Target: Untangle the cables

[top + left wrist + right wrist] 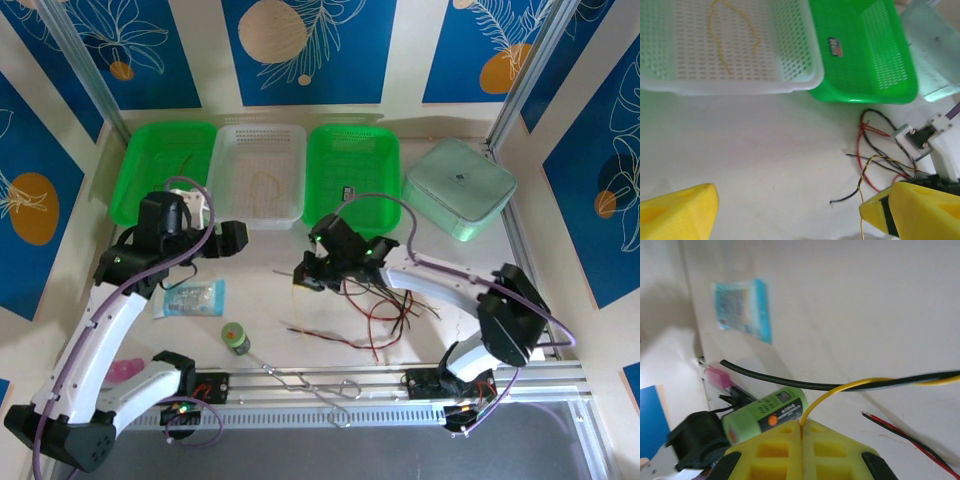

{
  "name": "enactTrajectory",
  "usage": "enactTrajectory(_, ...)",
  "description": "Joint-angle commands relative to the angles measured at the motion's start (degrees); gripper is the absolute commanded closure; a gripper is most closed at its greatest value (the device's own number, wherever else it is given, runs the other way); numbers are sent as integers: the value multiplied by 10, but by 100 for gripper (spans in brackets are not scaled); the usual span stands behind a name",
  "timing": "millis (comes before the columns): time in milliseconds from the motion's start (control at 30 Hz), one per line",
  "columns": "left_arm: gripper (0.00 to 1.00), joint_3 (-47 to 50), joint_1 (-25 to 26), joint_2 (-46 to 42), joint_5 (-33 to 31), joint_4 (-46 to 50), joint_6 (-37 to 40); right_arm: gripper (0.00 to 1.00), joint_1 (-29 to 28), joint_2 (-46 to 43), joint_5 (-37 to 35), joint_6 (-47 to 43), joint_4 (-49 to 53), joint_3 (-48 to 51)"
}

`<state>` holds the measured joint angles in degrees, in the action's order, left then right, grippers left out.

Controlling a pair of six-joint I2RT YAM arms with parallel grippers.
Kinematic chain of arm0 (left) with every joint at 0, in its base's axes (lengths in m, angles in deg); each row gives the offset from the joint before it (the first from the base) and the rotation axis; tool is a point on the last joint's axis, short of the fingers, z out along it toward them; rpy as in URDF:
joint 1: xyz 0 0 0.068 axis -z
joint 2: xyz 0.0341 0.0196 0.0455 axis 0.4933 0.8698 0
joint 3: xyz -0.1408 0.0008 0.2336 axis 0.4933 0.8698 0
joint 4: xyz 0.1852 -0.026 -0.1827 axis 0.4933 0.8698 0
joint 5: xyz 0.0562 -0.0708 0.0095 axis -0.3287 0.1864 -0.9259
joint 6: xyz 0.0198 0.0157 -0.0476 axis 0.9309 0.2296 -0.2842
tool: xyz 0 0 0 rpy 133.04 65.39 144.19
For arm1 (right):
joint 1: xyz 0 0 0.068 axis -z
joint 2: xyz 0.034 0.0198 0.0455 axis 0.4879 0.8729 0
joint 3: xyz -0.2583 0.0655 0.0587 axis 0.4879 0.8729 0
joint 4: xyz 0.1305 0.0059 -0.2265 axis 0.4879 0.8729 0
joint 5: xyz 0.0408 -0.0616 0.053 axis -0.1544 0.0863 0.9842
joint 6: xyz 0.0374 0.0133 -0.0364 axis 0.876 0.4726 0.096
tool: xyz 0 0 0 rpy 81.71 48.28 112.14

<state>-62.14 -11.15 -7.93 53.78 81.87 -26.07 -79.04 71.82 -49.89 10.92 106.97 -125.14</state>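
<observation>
Cables (378, 303) sprawl on white table (260, 300); right fingers (780, 450) pinch one, left fingers (675, 210) spread

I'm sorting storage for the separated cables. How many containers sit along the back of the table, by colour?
Green baskets: 2
White basket: 1
Mint-green case: 1
Total: 4

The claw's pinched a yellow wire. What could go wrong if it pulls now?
The yellow wire in the right gripper twists round a black wire, so pulling might tighten the tangle or drag the other cables. The left gripper is open, anchoring nothing. The thin wire could slip from the grip.
</observation>
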Motion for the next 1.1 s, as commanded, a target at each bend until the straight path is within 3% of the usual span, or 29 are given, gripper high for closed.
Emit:
enactTrajectory(0, 13, -25, 11, 12, 76, -18, -27, 100, 22, -47, 1, -43, 43, -21)
enactTrajectory(233, 16, -65, 59, 44, 105, -56, -48, 100, 75, -131, 5, -52, 15, -7)
enactTrajectory(367, 16, -54, 107, 61, 104, -101, -63, 100, 97, -181, -1, -4, -83, 40)
enactTrajectory(500, 17, -12, 161, 72, 112, -207, -99, 100, 131, -202, 14, 65, -155, 75)
enactTrajectory(867, 24, 7, 248, 178, 99, -330, -104, 100, 180, -230, 46, 101, -155, 79)
enactTrajectory(1000, 46, 9, 273, 225, 56, -333, -98, 100, 188, -239, 45, 106, -151, 87)
enactTrajectory(1033, 61, 8, 277, 234, 57, -335, -96, 100, 190, -239, 46, 106, -148, 88)
enactTrajectory(1067, 88, 6, 280, 242, 53, -335, -96, 100, 192, -240, 47, 106, -145, 90)
